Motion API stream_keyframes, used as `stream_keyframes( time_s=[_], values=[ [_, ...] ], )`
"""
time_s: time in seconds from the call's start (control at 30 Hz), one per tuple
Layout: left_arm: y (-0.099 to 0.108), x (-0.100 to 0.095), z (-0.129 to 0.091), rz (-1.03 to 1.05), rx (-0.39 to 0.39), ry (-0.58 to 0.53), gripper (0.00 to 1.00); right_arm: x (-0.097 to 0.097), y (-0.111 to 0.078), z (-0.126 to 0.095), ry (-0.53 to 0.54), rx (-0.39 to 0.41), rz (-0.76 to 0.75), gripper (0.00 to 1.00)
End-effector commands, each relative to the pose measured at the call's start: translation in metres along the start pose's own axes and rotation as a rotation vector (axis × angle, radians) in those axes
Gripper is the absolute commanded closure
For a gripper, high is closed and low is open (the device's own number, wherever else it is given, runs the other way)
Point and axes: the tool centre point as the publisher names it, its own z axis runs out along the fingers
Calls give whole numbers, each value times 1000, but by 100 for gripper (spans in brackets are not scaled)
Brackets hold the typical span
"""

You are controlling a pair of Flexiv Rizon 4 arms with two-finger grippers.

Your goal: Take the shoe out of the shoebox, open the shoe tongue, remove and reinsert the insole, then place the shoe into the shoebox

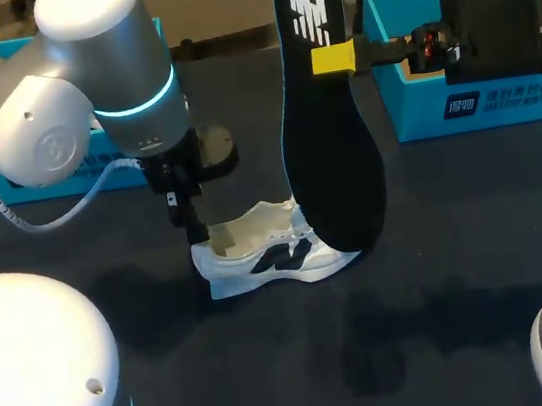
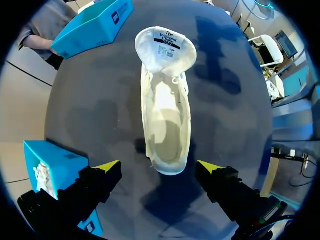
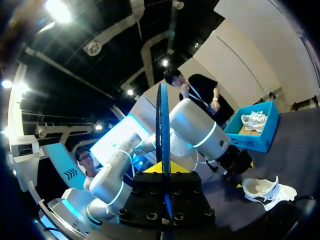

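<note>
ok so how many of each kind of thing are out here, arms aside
shoes out of the boxes: 1
insole: 1
boxes: 2
total: 4

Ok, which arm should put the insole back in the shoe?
Right, likely: the right gripper is shut on the insole; the left gripper hangs open over the shoe, free to steady it.
</note>
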Motion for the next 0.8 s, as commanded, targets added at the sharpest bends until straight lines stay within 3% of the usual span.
stream_keyframes(
  time_s=[0.03, 0.43, 0.8],
  values=[
    [1, 1, 0, 0, 1, -2, 0, 0, 0, 3, 0, 0, 1, 100],
    [-9, 4, 5, 22, -25, 33, 0, 0, 0, 3, 0, 0, 1, 100],
    [-32, -12, 6, 21, 5, 30, 0, 0, 0, 3, 0, 0, 1, 100]
  ],
)
